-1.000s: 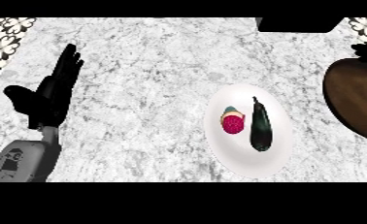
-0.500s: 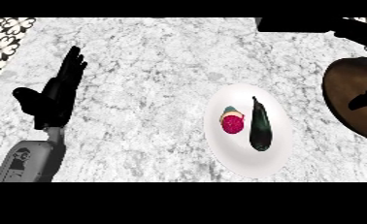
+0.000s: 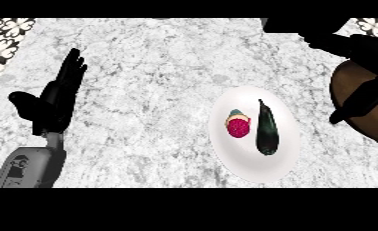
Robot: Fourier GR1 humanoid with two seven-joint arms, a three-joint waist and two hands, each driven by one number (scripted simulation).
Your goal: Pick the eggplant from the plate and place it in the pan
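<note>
The eggplant [image 3: 266, 131] lies on the right half of the plate [image 3: 255, 171], which sits near the desk's [image 3: 162, 75] front edge, right of the middle. It is slim, dark and glossy. Its thin stem end points toward the far edge and its thicker end toward the near edge. A small cupcake with pink-red topping [image 3: 238, 126] lies just to its left on the same plate, close to it but seemingly not touching.

I judge the eggplant to be light and fairly stiff, so it should hold its shape when gripped. Its skin looks smooth and likely slippery, and the rounded body could roll. The best hold is probably across the thicker near half, from both long sides, staying off the tapering stem. There is little room on the side facing the cupcake. The plate is shallow and may slide if pushed.

The pan [image 3: 343, 82], brown inside, sits at the desk's right edge, well apart from the plate.

The left hand [image 3: 53, 102] rests open near the left edge, fingers straight and pointing up, holding nothing. A dark shape over the pan may be the right hand [image 3: 353, 106]. I cannot tell its state.

No brand, label or writing can be read. The only markings are flower-patterned tiles [image 3: 15, 27] at both far corners.
</note>
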